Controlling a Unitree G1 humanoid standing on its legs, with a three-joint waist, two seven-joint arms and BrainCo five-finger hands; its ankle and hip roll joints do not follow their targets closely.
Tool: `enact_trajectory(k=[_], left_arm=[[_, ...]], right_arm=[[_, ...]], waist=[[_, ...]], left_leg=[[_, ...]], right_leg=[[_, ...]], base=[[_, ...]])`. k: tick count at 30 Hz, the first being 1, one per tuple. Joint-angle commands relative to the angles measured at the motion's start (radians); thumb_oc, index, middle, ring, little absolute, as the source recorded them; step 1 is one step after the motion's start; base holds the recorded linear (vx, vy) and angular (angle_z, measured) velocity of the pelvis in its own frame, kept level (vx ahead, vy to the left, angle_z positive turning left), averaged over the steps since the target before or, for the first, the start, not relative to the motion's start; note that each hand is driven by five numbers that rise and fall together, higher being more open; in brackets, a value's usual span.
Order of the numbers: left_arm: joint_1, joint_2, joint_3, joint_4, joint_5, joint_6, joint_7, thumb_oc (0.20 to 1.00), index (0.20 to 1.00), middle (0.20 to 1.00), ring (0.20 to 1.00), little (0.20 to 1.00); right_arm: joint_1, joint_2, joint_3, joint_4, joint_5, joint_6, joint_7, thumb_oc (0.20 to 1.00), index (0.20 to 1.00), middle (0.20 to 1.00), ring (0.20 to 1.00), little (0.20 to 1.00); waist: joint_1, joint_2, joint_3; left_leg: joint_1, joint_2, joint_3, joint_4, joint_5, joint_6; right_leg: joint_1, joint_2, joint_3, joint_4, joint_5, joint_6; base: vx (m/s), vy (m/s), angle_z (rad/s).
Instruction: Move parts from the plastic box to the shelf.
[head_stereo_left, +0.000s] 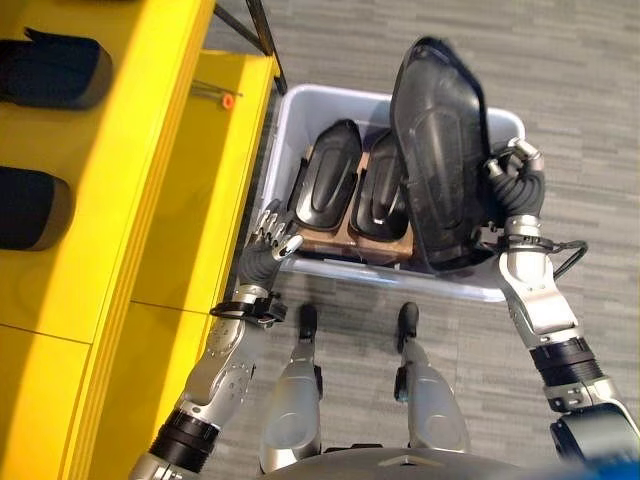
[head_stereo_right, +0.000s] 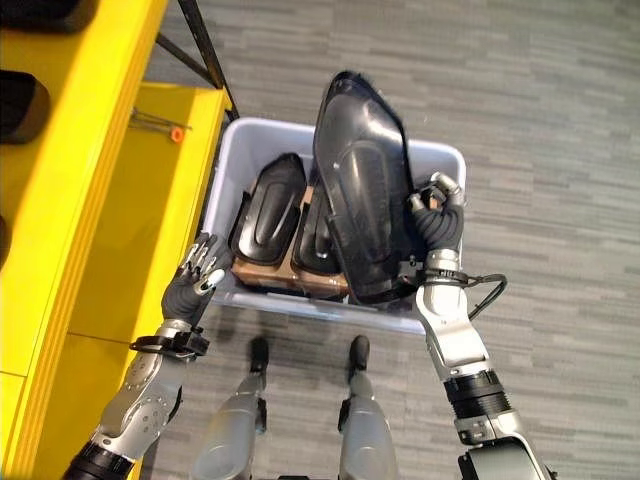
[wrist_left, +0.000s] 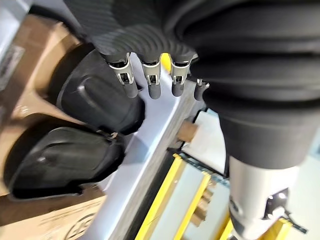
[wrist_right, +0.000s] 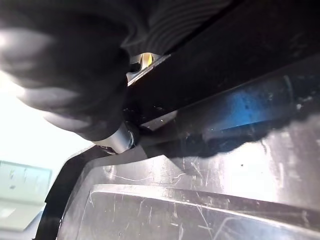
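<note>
Black moulded part (head_stereo_left: 440, 150) up out of the pale plastic box (head_stereo_left: 300, 110), held tall and tilted above the box's right half, upper centre of the left eye frame. Right hand (head_stereo_left: 515, 185) clamped on its right edge, fingers hooked round the rim, thumb in view on the shell's near side. Right wrist view pressed close against the scratched dark surface of that same part, grip looking firm enough.

Two more black parts (head_stereo_left: 328, 175) down in the box, side by side, standing on what looks like brown cardboard (head_stereo_left: 345, 240) at the box's near end. Same pair large in the left wrist view, just past the fingertips.

Left hand (head_stereo_left: 275, 232) at the box's near left corner, centre left of frame, fingers loosely straight, holding nothing, hovering at the rim or just touching it; hard to call which.

Yellow shelf (head_stereo_left: 150, 150) down the whole left side of frame, right beside the box. Dark rounded shapes (head_stereo_left: 50, 65) already on its upper level at far left, likely parts of the same kind, though partly cut off by the frame edge. Small orange-tipped item (head_stereo_left: 222, 97) lying on the lower yellow level near the top.

Judging by all this: somewhere midway. One part lifted but not yet over the shelf, two left in the box, carry and placement still to do.
</note>
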Motion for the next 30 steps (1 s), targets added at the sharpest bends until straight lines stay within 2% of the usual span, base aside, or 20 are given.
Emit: enact_trajectory(k=[1, 4, 9, 10, 11, 13, 14, 15, 16, 17, 18, 19, 21, 22, 24, 25, 26, 27, 28, 30], left_arm=[[0.024, 0.014, 0.014, 0.056, 0.0, -0.025, -0.05, 1.0, 1.0, 1.0, 1.0, 1.0], [0.05, 0.011, 0.039, 0.059, 0.006, -0.023, -0.061, 1.0, 1.0, 1.0, 1.0, 1.0], [0.091, 0.0, 0.089, 0.064, 0.024, -0.021, -0.073, 1.0, 1.0, 1.0, 1.0, 1.0], [0.107, -0.007, 0.102, 0.068, 0.025, -0.018, -0.079, 1.0, 1.0, 1.0, 1.0, 1.0], [0.108, -0.007, 0.102, 0.067, 0.025, -0.018, -0.079, 1.0, 1.0, 1.0, 1.0, 1.0], [0.146, -0.018, 0.132, 0.078, 0.026, -0.014, -0.09, 1.0, 1.0, 1.0, 1.0, 1.0], [0.161, -0.03, 0.144, 0.084, 0.02, -0.011, -0.089, 1.0, 1.0, 1.0, 1.0, 1.0], [0.162, -0.03, 0.145, 0.083, 0.02, -0.011, -0.089, 1.0, 1.0, 1.0, 1.0, 1.0], [0.172, -0.036, 0.153, 0.083, 0.014, -0.011, -0.09, 1.0, 1.0, 1.0, 1.0, 1.0], [0.193, -0.055, 0.166, 0.091, 0.013, -0.009, -0.092, 1.0, 1.0, 1.0, 1.0, 1.0], [0.19, -0.057, 0.167, 0.101, 0.013, -0.009, -0.089, 1.0, 1.0, 1.0, 1.0, 1.0], [0.18, -0.068, 0.17, 0.115, 0.01, -0.01, -0.084, 1.0, 1.0, 1.0, 1.0, 1.0], [0.146, -0.082, 0.18, 0.147, 0.013, -0.019, -0.064, 1.0, 1.0, 1.0, 1.0, 1.0], [0.136, -0.097, 0.196, 0.155, 0.017, -0.023, -0.059, 1.0, 1.0, 1.0, 1.0, 1.0], [0.13, -0.102, 0.2, 0.151, 0.021, -0.025, -0.057, 1.0, 1.0, 1.0, 1.0, 1.0], [0.121, -0.109, 0.202, 0.149, 0.02, -0.025, -0.055, 1.0, 1.0, 1.0, 1.0, 1.0], [0.119, -0.112, 0.203, 0.151, 0.022, -0.024, -0.054, 1.0, 1.0, 1.0, 1.0, 1.0], [0.098, -0.117, 0.198, 0.145, 0.033, -0.024, -0.051, 1.0, 1.0, 1.0, 1.0, 1.0], [0.079, -0.119, 0.182, 0.142, 0.05, -0.016, -0.05, 1.0, 1.0, 1.0, 1.0, 1.0], [0.068, -0.12, 0.168, 0.144, 0.06, -0.014, -0.054, 1.0, 1.0, 1.0, 1.0, 1.0]], right_arm=[[0.006, -0.017, -0.017, -0.003, 0.053, -0.102, 0.056, 0.2, 0.2, 0.2, 0.2, 0.2], [0.035, -0.027, -0.014, -0.011, 0.047, -0.094, 0.09, 0.2, 0.2, 0.2, 0.2, 0.2], [0.071, -0.048, -0.018, -0.033, -0.016, -0.076, 0.127, 0.2, 0.2, 0.2, 0.2, 0.2], [0.082, -0.056, -0.021, -0.043, -0.026, -0.074, 0.141, 0.2, 0.2, 0.2, 0.2, 0.2], [0.082, -0.056, -0.021, -0.043, -0.026, -0.074, 0.141, 0.2, 0.2, 0.2, 0.2, 0.2], [0.074, -0.064, -0.015, -0.052, -0.034, -0.075, 0.163, 0.2, 0.2, 0.2, 0.2, 0.2], [0.068, -0.066, -0.012, -0.052, -0.036, -0.076, 0.165, 0.2, 0.2, 0.2, 0.2, 0.2], [0.067, -0.066, -0.011, -0.051, -0.036, -0.077, 0.164, 0.2, 0.2, 0.2, 0.2, 0.2], [0.062, -0.065, -0.009, -0.048, -0.038, -0.077, 0.16, 0.2, 0.2, 0.2, 0.2, 0.2], [0.038, -0.066, -0.006, -0.034, -0.032, -0.083, 0.152, 0.2, 0.2, 0.2, 0.2, 0.2], [0.03, -0.074, -0.013, -0.029, -0.034, -0.085, 0.142, 0.2, 0.2, 0.2, 0.2, 0.2], [0.021, -0.083, -0.021, -0.024, -0.035, -0.084, 0.134, 0.2, 0.2, 0.2, 0.2, 0.2], [0.003, -0.098, -0.024, -0.02, -0.044, -0.08, 0.116, 0.2, 0.2, 0.2, 0.2, 0.2], [0.011, -0.11, -0.031, -0.026, -0.054, -0.078, 0.113, 0.2, 0.2, 0.2, 0.2, 0.2], [0.022, -0.112, -0.04, -0.031, -0.059, -0.075, 0.111, 0.2, 0.2, 0.2, 0.2, 0.2], [0.034, -0.11, -0.048, -0.039, -0.067, -0.073, 0.109, 0.2, 0.2, 0.2, 0.2, 0.2], [0.047, -0.106, -0.053, -0.041, -0.068, -0.07, 0.111, 0.2, 0.2, 0.2, 0.2, 0.2], [0.073, -0.093, -0.066, -0.044, -0.068, -0.065, 0.113, 0.2, 0.2, 0.2, 0.2, 0.2], [0.102, -0.078, -0.087, -0.052, -0.069, -0.061, 0.105, 0.2, 0.2, 0.2, 0.2, 0.2], [0.127, -0.065, -0.098, -0.057, -0.074, -0.055, 0.106, 0.2, 0.2, 0.2, 0.2, 0.2]], waist=[[0.012, -0.029, -0.126], [0.018, -0.024, -0.152], [0.033, -0.009, -0.187], [0.041, -0.002, -0.197], [0.039, -0.001, -0.196], [0.068, 0.008, -0.204], [0.087, 0.011, -0.204], [0.084, 0.013, -0.202], [0.096, 0.015, -0.2], [0.135, 0.032, -0.2], [0.143, 0.039, -0.2], [0.142, 0.044, -0.2], [0.127, 0.033, -0.191], [0.112, 0.023, -0.191], [0.102, 0.021, -0.196], [0.086, 0.022, -0.207], [0.075, 0.025, -0.217], [0.053, 0.034, -0.241], [0.026, 0.054, -0.271], [0.018, 0.064, -0.28]], left_leg=[[0.033, 0.027, -0.031, 0.013, -0.036, -0.003], [0.071, 0.037, -0.035, 0.004, -0.037, -0.006], [0.137, 0.071, -0.052, 0.003, -0.042, -0.011], [0.153, 0.083, -0.063, 0.009, -0.04, -0.014], [0.155, 0.084, -0.065, 0.008, -0.041, -0.015], [0.171, 0.116, -0.102, 0.031, -0.026, -0.028], [0.172, 0.13, -0.116, 0.029, -0.006, -0.039], [0.174, 0.132, -0.118, 0.026, -0.005, -0.041], [0.168, 0.141, -0.135, 0.024, 0.018, -0.051], [0.129, 0.162, -0.197, -0.029, 0.137, -0.087], [0.109, 0.164, -0.21, -0.049, 0.187, -0.1], [0.078, 0.158, -0.206, -0.052, 0.218, -0.098], [0.056, 0.15, -0.13, 0.005, 0.197, -0.075], [0.083, 0.164, -0.045, 0.086, 0.138, -0.059], [0.097, 0.172, -0.01, 0.115, 0.115, -0.054], [0.132, 0.185, 0.029, 0.128, 0.09, -0.054], [0.165, 0.189, 0.049, 0.128, 0.071, -0.056], [0.224, 0.178, 0.076, 0.123, 0.015, -0.058], [0.26, 0.158, 0.121, 0.015, -0.043, -0.05], [0.262, 0.136, 0.129, -0.026, -0.045, -0.04]], right_leg=[[0.031, -0.051, 0.0, 0.102, -0.081, 0.07], [0.063, -0.044, -0.011, 0.113, -0.102, 0.069], [0.115, -0.021, -0.035, 0.187, -0.178, 0.06], [0.13, -0.009, -0.048, 0.223, -0.209, 0.052], [0.131, -0.009, -0.05, 0.226, -0.211, 0.052], [0.169, 0.023, -0.086, 0.271, -0.267, 0.026], [0.183, 0.038, -0.104, 0.272, -0.278, 0.012], [0.186, 0.04, -0.107, 0.27, -0.278, 0.011], [0.198, 0.055, -0.119, 0.261, -0.284, 0.001], [0.212, 0.09, -0.169, 0.215, -0.287, -0.022], [0.217, 0.096, -0.191, 0.196, -0.286, -0.029], [0.213, 0.092, -0.218, 0.178, -0.272, -0.03], [0.198, 0.069, -0.248, 0.164, -0.251, -0.037], [0.184, 0.04, -0.288, 0.156, -0.23, -0.042], [0.182, 0.027, -0.313, 0.152, -0.223, -0.042], [0.181, 0.015, -0.339, 0.149, -0.218, -0.044], [0.185, 0.007, -0.358, 0.146, -0.215, -0.044], [0.182, -0.017, -0.395, 0.159, -0.208, -0.036], [0.2, -0.031, -0.41, 0.176, -0.217, -0.008], [0.202, -0.065, -0.43, 0.202, -0.204, 0.007]], base=[[0.09, -0.029, 0.06], [0.08, -0.031, 0.13], [0.06, -0.058, 0.06], [0.05, -0.073, 0.1], [0.02, -0.164, 0.29], [-0.02, -0.246, 0.39], [-0.03, -0.18, 0.34], [-0.06, -0.165, 0.4], [-0.19, -0.229, 0.48], [-0.24, -0.251, 0.58], [-0.27, -0.175, 0.86], [-0.19, -0.027, 0.94], [-0.27, -0.01, 1.23], [-0.3, -0.024, 1.13], [-0.16, -0.001, 0.79], [-0.04, 0.041, 0.97], [-0.07, 0.109, 1.03], [0.08, 0.175, 0.96], [0.11, 0.213, 1.6], [0.12, 0.238, 1.61]])
